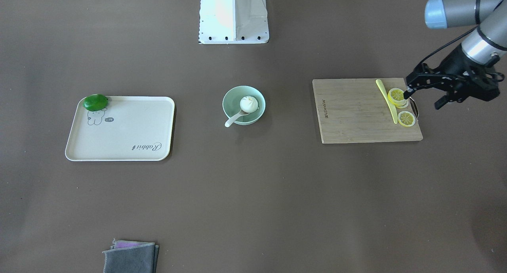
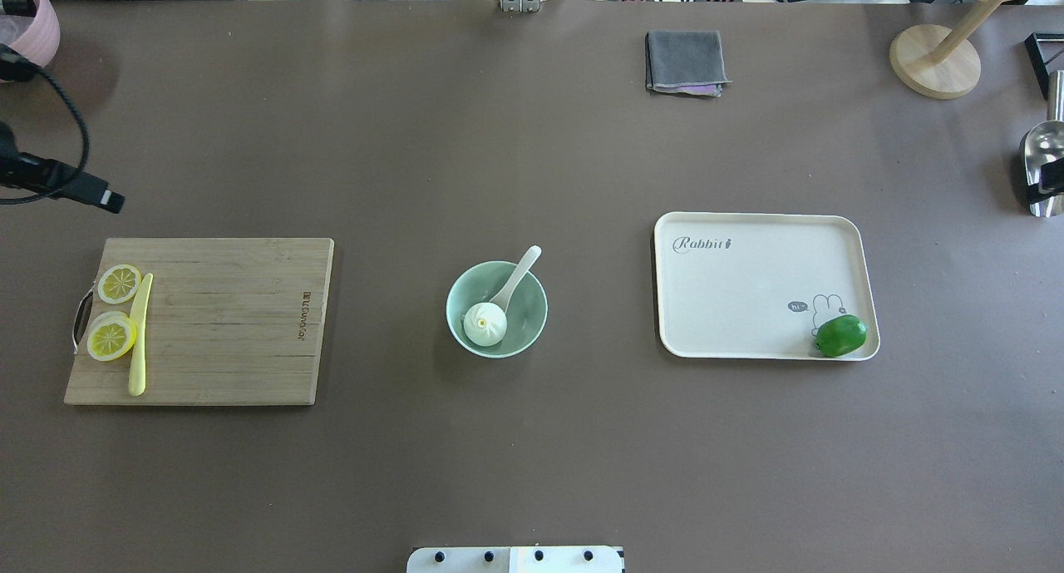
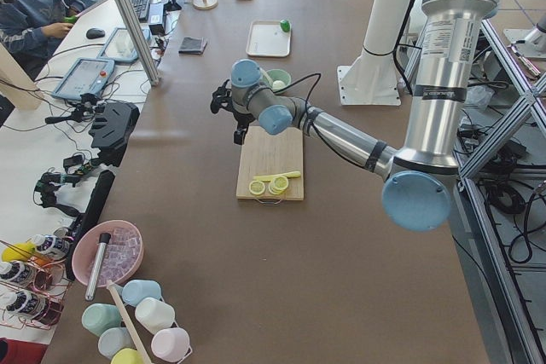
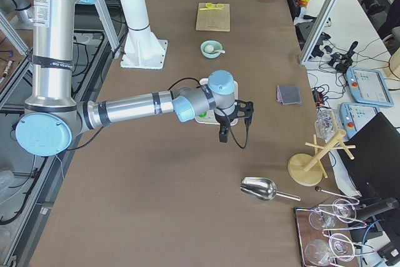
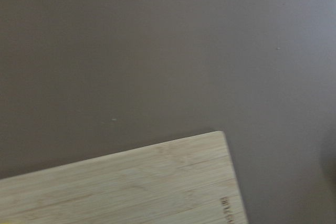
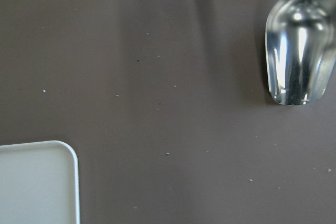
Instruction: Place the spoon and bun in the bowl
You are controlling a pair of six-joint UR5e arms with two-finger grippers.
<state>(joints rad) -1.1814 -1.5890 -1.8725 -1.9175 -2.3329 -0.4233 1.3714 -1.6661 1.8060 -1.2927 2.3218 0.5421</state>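
Observation:
The mint-green bowl (image 1: pixel 229 96) stands at the table's middle, also in the overhead view (image 2: pixel 532 294). The white pleated bun (image 1: pixel 248 103) lies inside it (image 2: pixel 485 323). The white spoon (image 1: pixel 233 119) rests with its scoop in the bowl beside the bun, and its handle (image 2: pixel 522 269) leans out over the rim. My left gripper (image 1: pixel 422 100) hangs open and empty above the far edge of the cutting board, well away from the bowl. My right gripper (image 4: pixel 222 130) hovers past the tray near a metal scoop. It is open.
A wooden cutting board (image 1: pixel 356 114) carries lemon slices (image 1: pixel 397 95) and a pale-yellow knife (image 1: pixel 387 100). A cream tray (image 1: pixel 126 134) holds a green lime (image 1: pixel 95 102). A grey cloth (image 1: pixel 130 257), a metal scoop (image 6: pixel 299 51) and a wooden stand (image 2: pixel 935 57) lie farther off.

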